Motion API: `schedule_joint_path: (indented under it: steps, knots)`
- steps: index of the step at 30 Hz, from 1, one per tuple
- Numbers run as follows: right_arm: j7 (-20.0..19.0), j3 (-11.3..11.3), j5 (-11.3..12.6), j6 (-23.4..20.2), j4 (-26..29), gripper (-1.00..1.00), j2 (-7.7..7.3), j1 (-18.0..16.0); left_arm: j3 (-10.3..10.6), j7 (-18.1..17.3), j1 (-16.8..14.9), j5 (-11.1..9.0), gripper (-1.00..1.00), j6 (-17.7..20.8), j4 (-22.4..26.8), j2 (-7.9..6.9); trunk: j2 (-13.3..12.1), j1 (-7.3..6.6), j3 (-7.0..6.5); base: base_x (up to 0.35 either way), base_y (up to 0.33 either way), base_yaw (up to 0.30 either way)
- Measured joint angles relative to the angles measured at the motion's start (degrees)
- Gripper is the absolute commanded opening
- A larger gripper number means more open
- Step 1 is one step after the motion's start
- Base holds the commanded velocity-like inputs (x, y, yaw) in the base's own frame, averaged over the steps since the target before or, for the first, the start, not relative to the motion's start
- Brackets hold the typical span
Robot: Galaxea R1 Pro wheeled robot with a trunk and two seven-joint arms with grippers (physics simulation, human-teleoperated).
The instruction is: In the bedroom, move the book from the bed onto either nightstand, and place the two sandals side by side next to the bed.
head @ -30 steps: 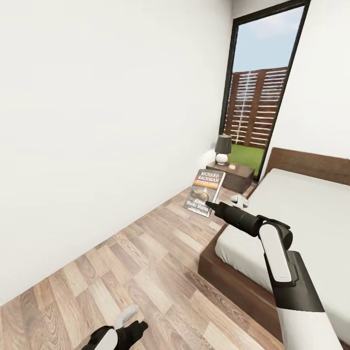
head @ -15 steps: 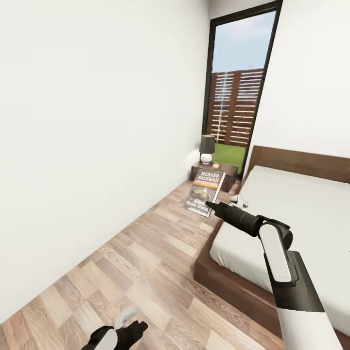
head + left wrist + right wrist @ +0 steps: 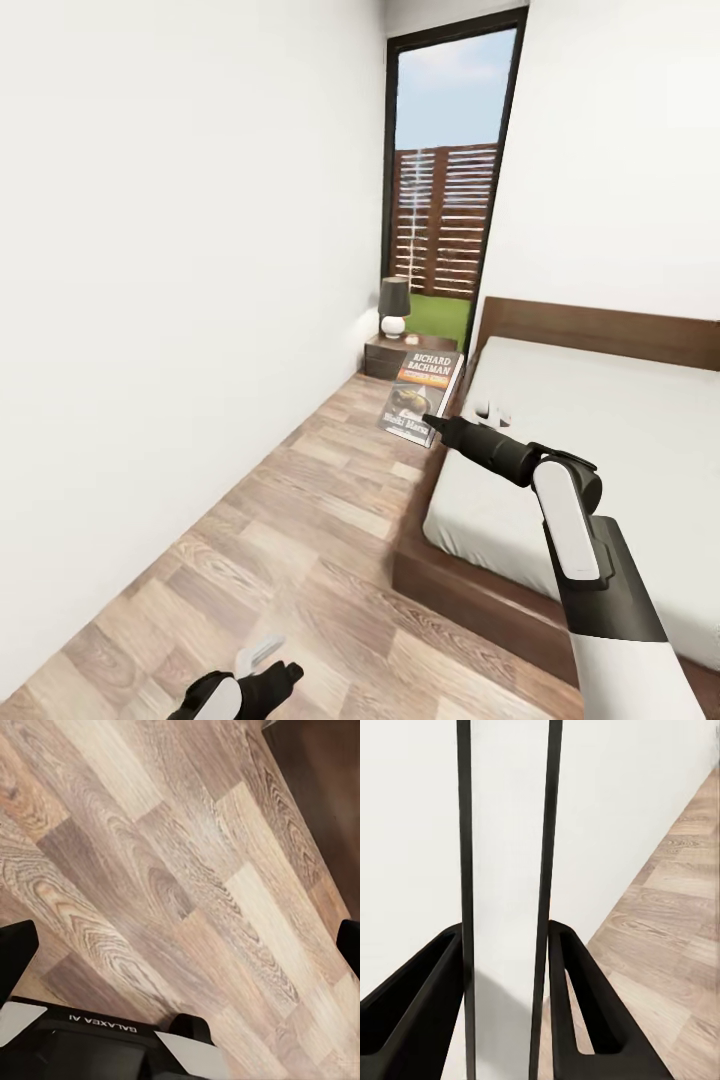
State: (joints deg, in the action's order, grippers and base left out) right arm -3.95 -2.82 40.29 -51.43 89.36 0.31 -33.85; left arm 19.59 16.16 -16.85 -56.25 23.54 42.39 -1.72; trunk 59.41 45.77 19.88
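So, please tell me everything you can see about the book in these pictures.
The book is a thick paperback with a dark cover, white "RICHARD BACHMAN" lettering, an orange band and a dark picture below. It is held upright, slightly tilted, in the air over the wood floor beside the bed. The right gripper is shut on its lower edge; in the right wrist view it shows edge-on between the fingers.

Brown wood-plank floor (image 3: pixel 300 540), wide bed (image 3: pixel 560 470) standing on it, nightstand (image 3: pixel 392 355) bearing a lamp (image 3: pixel 394 305)
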Motion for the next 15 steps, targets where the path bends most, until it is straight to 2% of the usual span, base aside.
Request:
schedule_joint_path:
  steps: [15]
  knots:
    - [0.0,0.0,0.2,0.0,-0.1,-1.0,0.0,0.0,-0.1,0.0,0.0,0.0,1.0,-0.2,-0.6,0.07,0.0,0.0,0.0,0.196,0.284,-0.265]
